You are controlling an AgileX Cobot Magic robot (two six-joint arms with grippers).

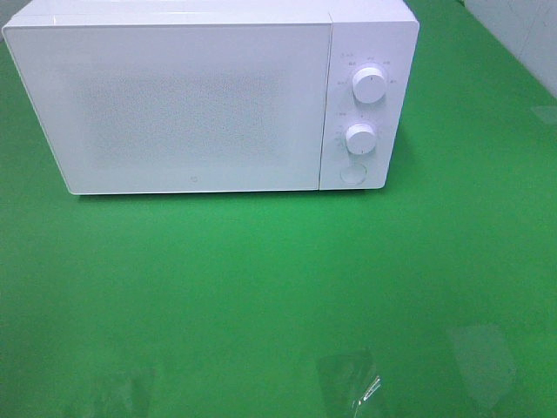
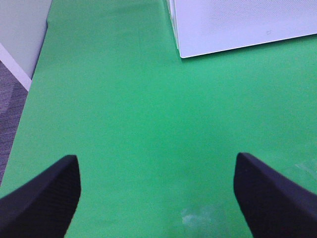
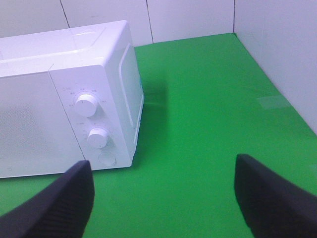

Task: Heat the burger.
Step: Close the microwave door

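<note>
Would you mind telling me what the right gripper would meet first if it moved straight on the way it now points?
Probably the green table cover beside the microwave at its dial end; the open right gripper points past that side, though depth is hard to judge.

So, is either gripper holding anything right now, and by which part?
Nothing is held: the left gripper and right gripper both stand open, empty, above the green table.
</note>
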